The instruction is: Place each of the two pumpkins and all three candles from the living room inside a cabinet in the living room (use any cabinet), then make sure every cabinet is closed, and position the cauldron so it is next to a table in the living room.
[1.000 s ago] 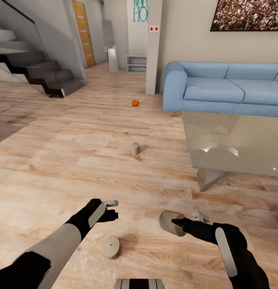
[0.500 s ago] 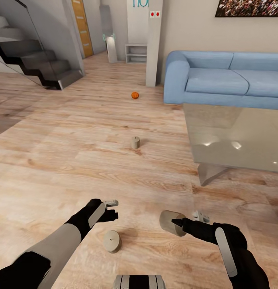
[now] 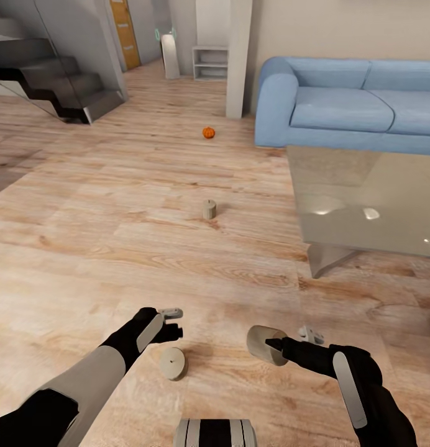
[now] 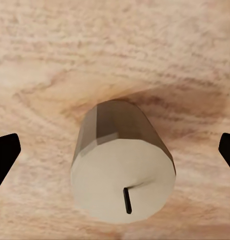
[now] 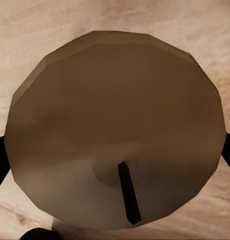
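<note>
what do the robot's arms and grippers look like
Both arms are black with long pale grey panels along the forearms. Left gripper and right gripper sit on bulky black wrists with small black fingers. In the wrist views the fingertips look plain black. No cables or markings show.

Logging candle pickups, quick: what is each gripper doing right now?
Left gripper: open, empty, above a candle standing on the floor.
Right gripper: shut on a second candle.
</note>
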Available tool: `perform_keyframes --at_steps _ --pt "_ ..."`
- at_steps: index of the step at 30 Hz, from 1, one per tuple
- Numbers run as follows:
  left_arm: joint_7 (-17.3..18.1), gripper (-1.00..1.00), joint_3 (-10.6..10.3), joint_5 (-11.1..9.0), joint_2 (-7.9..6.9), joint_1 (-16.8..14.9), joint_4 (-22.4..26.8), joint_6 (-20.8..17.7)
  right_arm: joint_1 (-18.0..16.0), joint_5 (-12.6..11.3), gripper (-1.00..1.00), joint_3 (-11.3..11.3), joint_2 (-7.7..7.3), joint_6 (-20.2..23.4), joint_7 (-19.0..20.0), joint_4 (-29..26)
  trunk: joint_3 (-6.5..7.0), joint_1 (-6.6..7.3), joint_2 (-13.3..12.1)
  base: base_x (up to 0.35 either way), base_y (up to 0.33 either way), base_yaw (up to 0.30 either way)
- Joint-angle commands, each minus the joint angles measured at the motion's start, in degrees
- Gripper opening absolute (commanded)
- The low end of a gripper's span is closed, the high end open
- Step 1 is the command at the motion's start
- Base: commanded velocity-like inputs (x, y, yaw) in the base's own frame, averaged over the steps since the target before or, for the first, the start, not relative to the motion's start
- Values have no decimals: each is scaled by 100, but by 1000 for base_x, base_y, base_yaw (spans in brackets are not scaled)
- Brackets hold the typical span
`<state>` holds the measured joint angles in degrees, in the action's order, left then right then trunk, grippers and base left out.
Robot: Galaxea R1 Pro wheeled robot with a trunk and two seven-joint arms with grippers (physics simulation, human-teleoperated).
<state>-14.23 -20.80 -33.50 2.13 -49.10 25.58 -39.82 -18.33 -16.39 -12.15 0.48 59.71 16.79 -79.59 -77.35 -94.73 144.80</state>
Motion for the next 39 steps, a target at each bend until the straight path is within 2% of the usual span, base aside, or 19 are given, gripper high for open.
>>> perform_keyframes --at_steps 1,7,14,19,39 --pt "-48 100 -38 -61 -4 -3 8 1 -4 21 -100 -16 5 29 52 -4 -27 -1 3 0 0 0" --pt "-45 100 -96 -61 -5 -3 8 102 -4 21 -100 -21 5 29 52 -4 -160 -17 11 0 0 0" --pt "-45 100 -142 -61 -3 -3 8 160 -4 21 -100 -24 5 29 52 -4 -160 -17 11 0 0 0" --pt "-46 100 -185 -61 -6 -1 5 244 -4 21 -100 -24 5 29 52 -4 -271 -29 18 0 0 0" --pt "-16 100 -186 -61 -2 -3 -39 197 -4 21 -100 -24 3 29 52 -4 -271 -29 18 0 0 0"
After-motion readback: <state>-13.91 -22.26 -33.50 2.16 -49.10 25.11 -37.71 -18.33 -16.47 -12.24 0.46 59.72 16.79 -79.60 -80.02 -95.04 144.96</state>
